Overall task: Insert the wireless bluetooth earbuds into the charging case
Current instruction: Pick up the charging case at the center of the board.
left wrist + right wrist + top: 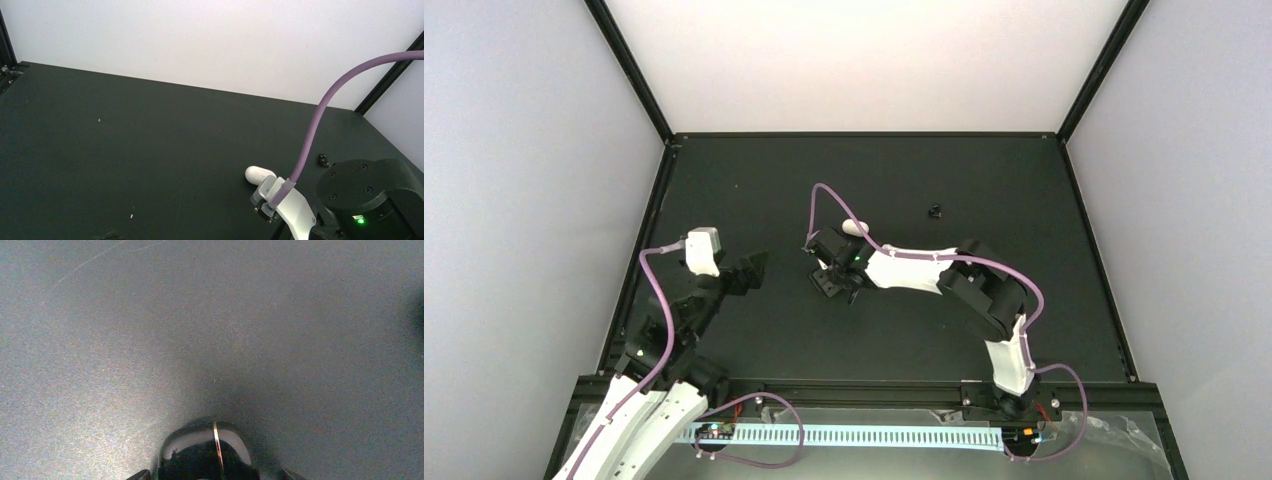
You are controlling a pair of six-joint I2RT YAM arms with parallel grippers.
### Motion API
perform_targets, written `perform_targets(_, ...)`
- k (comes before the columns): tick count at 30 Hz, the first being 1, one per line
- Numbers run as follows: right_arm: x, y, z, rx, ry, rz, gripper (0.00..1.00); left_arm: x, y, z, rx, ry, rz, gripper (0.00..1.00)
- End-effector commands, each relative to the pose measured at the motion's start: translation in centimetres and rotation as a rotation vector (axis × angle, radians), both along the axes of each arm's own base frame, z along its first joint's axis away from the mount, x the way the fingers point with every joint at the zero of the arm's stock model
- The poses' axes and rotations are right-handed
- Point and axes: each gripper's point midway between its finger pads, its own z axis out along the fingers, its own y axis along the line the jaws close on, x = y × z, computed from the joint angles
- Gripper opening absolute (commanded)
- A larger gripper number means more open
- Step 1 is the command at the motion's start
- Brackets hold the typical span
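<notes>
Your left fingers (756, 262) hover over the left part of the dark table (754, 190). They stand spread wide, with nothing between them, and point toward the middle. Their wrist camera looks across the table at the other arm.

Further right, near the middle, the charging case (855, 227) lies on the table. It is a small glossy white oval, touching or just beside the far side of your right arm's wrist; the top view cannot settle which. In the left wrist view the charging case (258, 174) shows just behind that wrist's white clamp, and whether its lid is up is hidden there.

Your right fingers (829, 285) are just nearer you than the case, low over the table and reaching leftward. I cannot tell whether they are spread or pressed together. In their own camera, a glossy rounded piece (200, 452) with a thin gold line pokes in at the bottom edge, close over the table. I cannot tell whether it is pinched, or whether it is one of the earbuds.

Further right and farther back, a small black object (935, 211) sits alone on the table, well apart from the case.
</notes>
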Motion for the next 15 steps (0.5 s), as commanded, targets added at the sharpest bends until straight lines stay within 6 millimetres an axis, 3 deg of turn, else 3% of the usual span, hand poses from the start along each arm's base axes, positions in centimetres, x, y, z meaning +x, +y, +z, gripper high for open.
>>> perform_targets(1, -0.8, -0.6, -2.0, -0.066, 0.043, 0.035, 0.63, 0.0, -0.4, 0.3, -0.002, -0.008, -0.019, 0.99)
perform_targets(11, -1.7, -2.7, -3.3, -0.134, 0.048, 0.036, 0.58, 0.0, -0.5, 0.2, -0.003, -0.005, -0.026, 0.99)
perform_targets(15, -1.7, -3.1, -3.1, -0.149, 0.031, 0.049, 0.45, 0.1, -0.6, 0.1, -0.005, 0.0, -0.031, 0.99)
